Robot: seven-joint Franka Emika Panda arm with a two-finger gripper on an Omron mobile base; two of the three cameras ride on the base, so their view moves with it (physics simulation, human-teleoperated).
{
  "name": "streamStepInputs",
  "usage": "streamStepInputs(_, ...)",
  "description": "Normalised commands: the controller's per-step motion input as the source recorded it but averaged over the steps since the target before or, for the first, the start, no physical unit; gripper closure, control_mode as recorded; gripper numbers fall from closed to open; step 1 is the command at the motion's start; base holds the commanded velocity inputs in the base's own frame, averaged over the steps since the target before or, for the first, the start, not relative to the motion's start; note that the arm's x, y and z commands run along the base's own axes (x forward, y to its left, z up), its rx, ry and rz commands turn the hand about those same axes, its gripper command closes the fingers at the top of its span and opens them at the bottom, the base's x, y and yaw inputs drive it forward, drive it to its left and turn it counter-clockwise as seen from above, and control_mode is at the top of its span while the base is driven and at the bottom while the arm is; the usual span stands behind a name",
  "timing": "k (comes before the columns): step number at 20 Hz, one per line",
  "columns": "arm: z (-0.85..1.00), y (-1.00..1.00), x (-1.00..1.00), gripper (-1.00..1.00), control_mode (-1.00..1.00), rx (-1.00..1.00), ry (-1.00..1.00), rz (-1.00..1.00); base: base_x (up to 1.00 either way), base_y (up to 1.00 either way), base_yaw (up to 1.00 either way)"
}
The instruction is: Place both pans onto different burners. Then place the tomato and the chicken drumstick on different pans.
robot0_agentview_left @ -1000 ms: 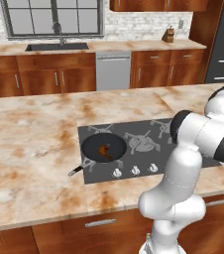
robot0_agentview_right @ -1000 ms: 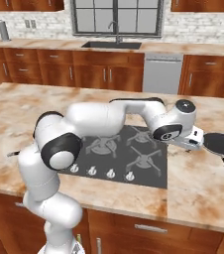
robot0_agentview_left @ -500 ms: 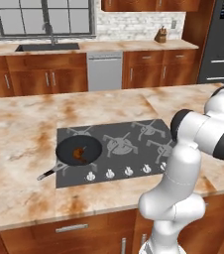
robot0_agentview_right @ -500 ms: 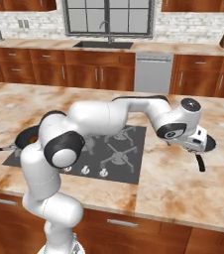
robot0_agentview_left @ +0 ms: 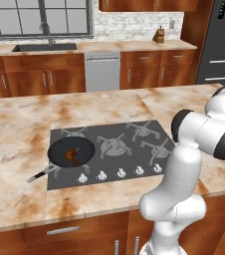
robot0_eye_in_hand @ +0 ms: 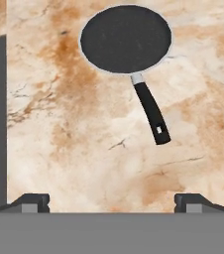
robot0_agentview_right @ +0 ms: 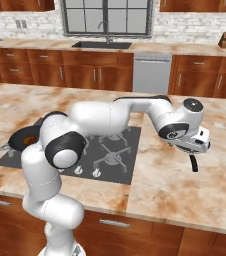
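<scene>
**Arm out right of cooktop, claw empty**

Arm folded low, reaching right across the marble counter (robot0_agentview_right: 175, 190) past the cooktop (robot0_agentview_left: 134, 144). Gripper (robot0_eye_in_hand: 112, 201) wide open, holding nothing, pointing down. Second pan (robot0_eye_in_hand: 126, 39) lies ahead of the fingertips, apart (handle toward the claw). First pan (robot0_agentview_left: 70, 152) sits on the front-left burner, drumstick (robot0_agentview_left: 72, 155) inside.

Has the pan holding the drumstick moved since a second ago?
No. The pan still sits at the cooktop's front-left corner; only the camera shifted.
</scene>
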Motion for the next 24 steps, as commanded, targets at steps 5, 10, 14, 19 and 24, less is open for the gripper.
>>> streamStepInputs(5,0.00,-0.07,0.14,-1.00,-1.00,0.00,0.00,0.00,0.04,-0.07,0.00)
streamStepInputs(10,0.00,-0.30,0.18,-1.00,-1.00,0.00,0.00,0.00,0.00,0.00,0.00)
streamStepInputs(14,0.00,-0.30,0.00,-1.00,-1.00,-0.01,0.01,0.00,0.00,0.00,0.00)
streamStepInputs(19,0.00,-0.11,0.00,-1.00,-1.00,-0.02,0.07,0.00,0.00,0.00,0.00)
streamStepInputs(24,-0.01,-0.01,0.00,-1.00,-1.00,-0.02,0.14,0.00,0.00,0.00,0.00)
